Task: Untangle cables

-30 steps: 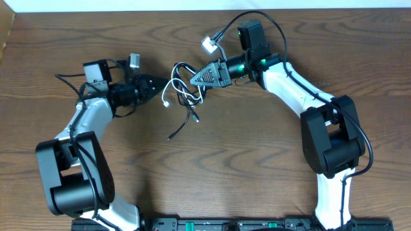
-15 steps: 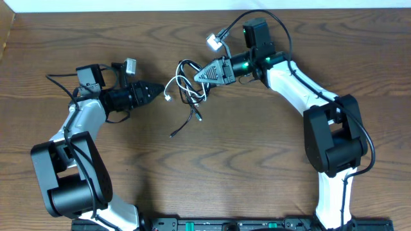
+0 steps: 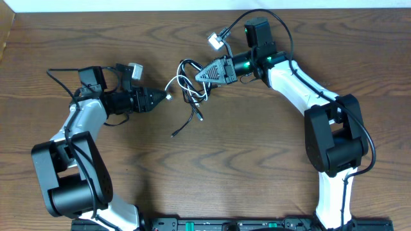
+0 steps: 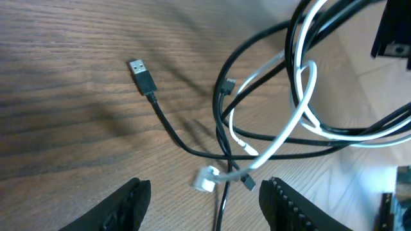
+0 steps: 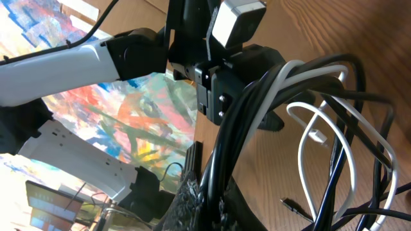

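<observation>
L hand (image 3: pixel 157 99) moved nearer cables (image 3: pixel 191 97), jaws wider, R hand (image 3: pixel 200 76) clamping them

The overhead view looks straight down on the brown wooden table (image 3: pixel 257 160); both wrist views sit close, facing the tangled black and white cables (image 3: pixel 190 90) between them.

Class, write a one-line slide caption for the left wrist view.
Open left gripper hovers beside tangled black and white cables hanging above a wooden table.
</observation>
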You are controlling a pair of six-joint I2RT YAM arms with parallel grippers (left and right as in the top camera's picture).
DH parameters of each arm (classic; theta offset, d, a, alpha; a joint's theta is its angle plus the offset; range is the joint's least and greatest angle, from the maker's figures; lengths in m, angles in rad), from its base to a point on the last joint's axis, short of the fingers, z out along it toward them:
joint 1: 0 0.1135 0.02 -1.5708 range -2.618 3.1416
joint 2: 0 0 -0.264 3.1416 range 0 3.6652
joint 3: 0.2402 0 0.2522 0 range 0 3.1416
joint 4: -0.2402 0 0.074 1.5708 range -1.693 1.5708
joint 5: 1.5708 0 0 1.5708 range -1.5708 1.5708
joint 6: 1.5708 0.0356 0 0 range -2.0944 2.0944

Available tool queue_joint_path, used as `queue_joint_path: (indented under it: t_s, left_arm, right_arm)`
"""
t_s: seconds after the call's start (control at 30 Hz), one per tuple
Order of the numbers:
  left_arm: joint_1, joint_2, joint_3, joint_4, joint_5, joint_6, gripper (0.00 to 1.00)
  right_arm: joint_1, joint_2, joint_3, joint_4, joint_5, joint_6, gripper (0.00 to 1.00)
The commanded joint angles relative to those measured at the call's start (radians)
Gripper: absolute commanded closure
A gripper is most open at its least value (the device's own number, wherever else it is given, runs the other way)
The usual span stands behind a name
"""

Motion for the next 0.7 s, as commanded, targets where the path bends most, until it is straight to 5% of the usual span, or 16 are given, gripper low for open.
queue_joint_path:
  t_s: [0.0,0.17,0.43,0.67]
  left_arm:
    - [-0.033,-0.016,-0.004,-0.007,-0.014,0.069,0.41]
    - [-0.074,-0.016,-0.004,-0.003,-0.09,0.076,0.44]
    - [-0.11,-0.016,-0.004,0.012,-0.1,0.074,0.86]
    - [-0.109,-0.018,-0.004,0.024,0.144,0.067,0.86]
  right_arm:
    - [-0.006,-0.025,0.021,0.003,-0.037,0.007,0.99]
    - [-0.006,-0.025,0.021,0.003,-0.037,0.007,0.99]
    - [-0.006,-0.025,0.021,0.003,-0.037,0.007,0.99]
    - [-0.006,-0.025,0.021,0.003,-0.037,0.007,0.99]
